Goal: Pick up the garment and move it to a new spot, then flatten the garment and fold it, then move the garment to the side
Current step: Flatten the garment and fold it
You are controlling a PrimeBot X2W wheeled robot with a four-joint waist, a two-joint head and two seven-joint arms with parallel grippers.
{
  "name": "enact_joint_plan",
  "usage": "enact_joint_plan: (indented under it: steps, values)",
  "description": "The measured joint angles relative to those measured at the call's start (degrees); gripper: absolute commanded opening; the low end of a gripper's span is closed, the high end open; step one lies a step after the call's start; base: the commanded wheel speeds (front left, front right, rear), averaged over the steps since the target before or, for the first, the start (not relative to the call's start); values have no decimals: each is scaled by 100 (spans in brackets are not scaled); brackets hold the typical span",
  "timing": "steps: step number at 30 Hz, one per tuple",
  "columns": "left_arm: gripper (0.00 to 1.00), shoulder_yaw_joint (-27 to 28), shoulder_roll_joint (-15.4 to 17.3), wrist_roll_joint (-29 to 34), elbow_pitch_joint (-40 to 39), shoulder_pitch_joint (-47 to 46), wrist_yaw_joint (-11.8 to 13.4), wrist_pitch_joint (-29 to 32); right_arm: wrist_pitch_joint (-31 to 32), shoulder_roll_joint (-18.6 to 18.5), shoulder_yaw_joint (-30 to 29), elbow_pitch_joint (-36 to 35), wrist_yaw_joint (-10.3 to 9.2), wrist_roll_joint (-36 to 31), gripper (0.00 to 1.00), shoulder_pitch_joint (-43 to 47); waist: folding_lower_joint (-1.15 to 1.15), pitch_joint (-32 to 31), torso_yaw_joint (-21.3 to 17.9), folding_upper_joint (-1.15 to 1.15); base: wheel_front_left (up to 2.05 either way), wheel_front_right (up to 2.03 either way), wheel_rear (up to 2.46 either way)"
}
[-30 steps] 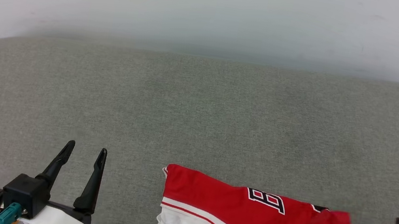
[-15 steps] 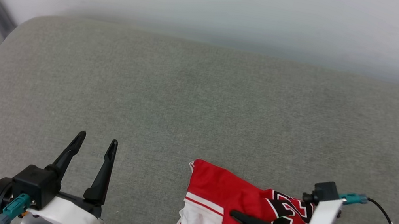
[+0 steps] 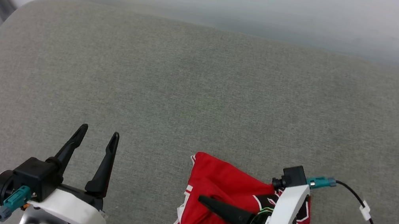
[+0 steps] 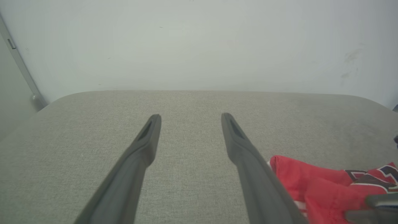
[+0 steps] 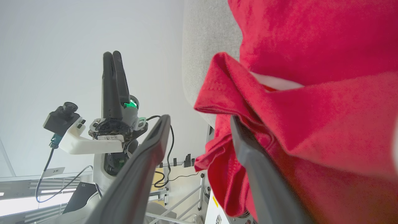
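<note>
The left tool [image 3: 99,132] hovers over the grey cushion [image 3: 187,86], fingers wide apart and empty. Right of it the shirt [image 3: 224,180] lies bunched at the cushion's near edge. The right tool [image 5: 199,119] is spread too, pinching nothing (cloth merely drapes over one finger), so any lift could let the shirt slide off, perhaps over the edge.

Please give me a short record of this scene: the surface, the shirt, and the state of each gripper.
Surface: grey woven fabric cushion
Garment: bright red jersey shirt with white trim, bunched at the cushion's near side
Left gripper: open, over bare cushion, apart from the shirt
Right gripper: fingers apart, red cloth draped against one finger
</note>
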Motion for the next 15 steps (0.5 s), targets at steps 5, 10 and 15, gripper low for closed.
enact_joint_plan:
  steps: [5, 10, 15]
  values:
    - [100, 44, -18, 42, 24, 2, -3, -5, -343, -199, 160, -664, 0, -530, 100, -19, 0, -97, -110, 0, 0, 0, 0]
    - [100, 100, -32, 82, 29, 39, 13, -7, -1369, -754, 255, -1202, 0, -2145, 100, 24, 0, -188, -238, 0, 0, 0, 0]
    - [100, 160, -69, 100, 26, 124, 58, -7, -2276, -967, -247, -1311, 1, -3863, 100, 208, 0, -284, -382, 0, 0, 0, 0]
